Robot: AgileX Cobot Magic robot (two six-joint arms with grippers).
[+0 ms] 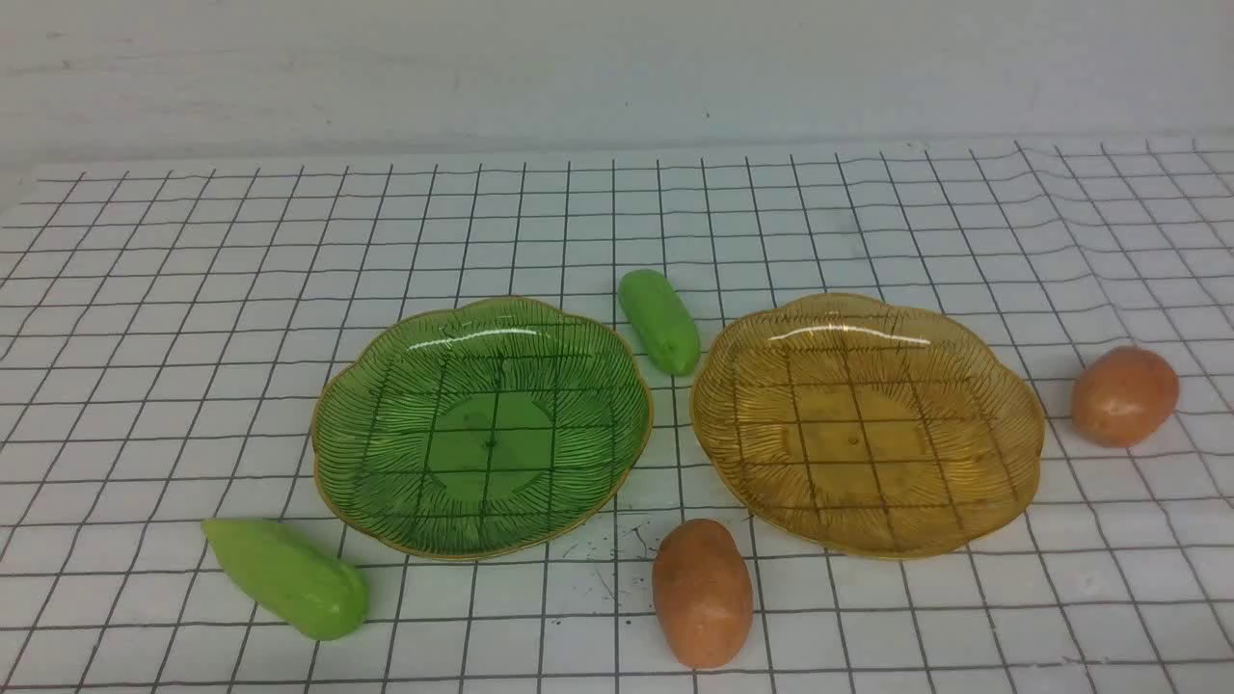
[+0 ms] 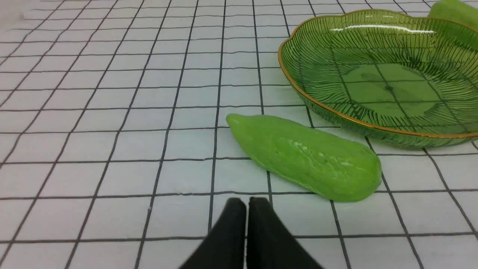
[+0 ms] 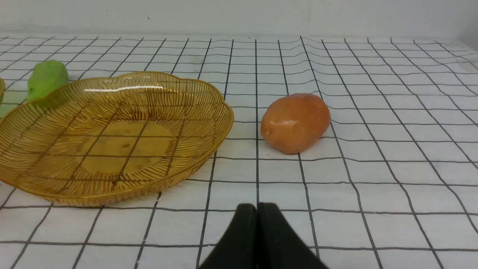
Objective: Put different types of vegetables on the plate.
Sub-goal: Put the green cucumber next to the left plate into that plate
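Both my left gripper [image 2: 246,201] and right gripper [image 3: 257,206] are clenched, empty. A cucumber [image 2: 306,158] lies just beside the green plate [image 2: 298,67], and a potato [image 3: 295,123] near the amber plate [image 3: 209,112]. I'd spread wide first, then straddle each crosswise.

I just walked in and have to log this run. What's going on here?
Nothing is being handled yet. Four toy vegetables lie on the gridded table: the near green vegetable front left of the green plate, the far green vegetable between the two plates at the back, the front potato before the gap between them, and the right potato right of the amber plate. Both plates are empty. The left gripper and right gripper hang with fingers shut, holding nothing.
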